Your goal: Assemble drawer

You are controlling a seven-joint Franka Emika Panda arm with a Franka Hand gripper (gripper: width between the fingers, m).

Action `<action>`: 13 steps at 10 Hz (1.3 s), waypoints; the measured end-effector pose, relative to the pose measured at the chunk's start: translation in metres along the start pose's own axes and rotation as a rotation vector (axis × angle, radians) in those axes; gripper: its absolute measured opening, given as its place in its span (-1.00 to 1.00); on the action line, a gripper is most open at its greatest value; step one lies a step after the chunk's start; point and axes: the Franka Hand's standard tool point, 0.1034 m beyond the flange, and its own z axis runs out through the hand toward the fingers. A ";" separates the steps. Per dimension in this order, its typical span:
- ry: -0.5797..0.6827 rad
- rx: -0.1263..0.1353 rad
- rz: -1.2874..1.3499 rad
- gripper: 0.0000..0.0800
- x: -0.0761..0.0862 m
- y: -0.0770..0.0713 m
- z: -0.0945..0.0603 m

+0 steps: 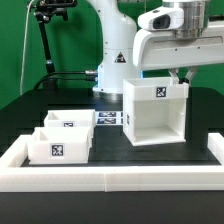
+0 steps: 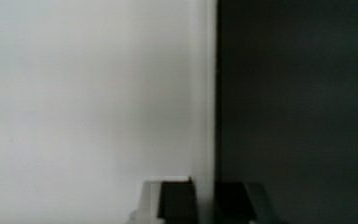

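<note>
The drawer housing [image 1: 155, 110] stood right of centre in the exterior view, its thin wall seemingly pinched by the closed end effector [image 2: 208, 198], so shifting it demanded a slow, level slide across the bench [image 1: 108, 152], clear of the trays [image 1: 60, 146] at lower left.

A robot arm [image 1: 112, 40] of glossy white plastic, built from thick rounded segments with smooth curved shells. Thin dark seams ring the joints where one segment meets the next. Its broad base [image 1: 111, 74] flares outward, with a small dark mark on the shell just above it. Near the far end, a rounded wrist joint [image 1: 160, 19] carries a greyish circular cap. Next comes a boxy white hand [image 1: 172, 46] with softened corners and a shaded underside. The gripper [image 1: 183, 76] ends in two short dark fingers [image 2: 247, 203], black and square-tipped in the wrist view, one topped by a paler grey edge
</note>
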 end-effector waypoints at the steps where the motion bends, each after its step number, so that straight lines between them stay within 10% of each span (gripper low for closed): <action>1: 0.000 0.000 0.000 -0.90 0.000 0.000 0.000; 13: -0.012 0.040 0.710 -0.90 0.007 0.013 -0.005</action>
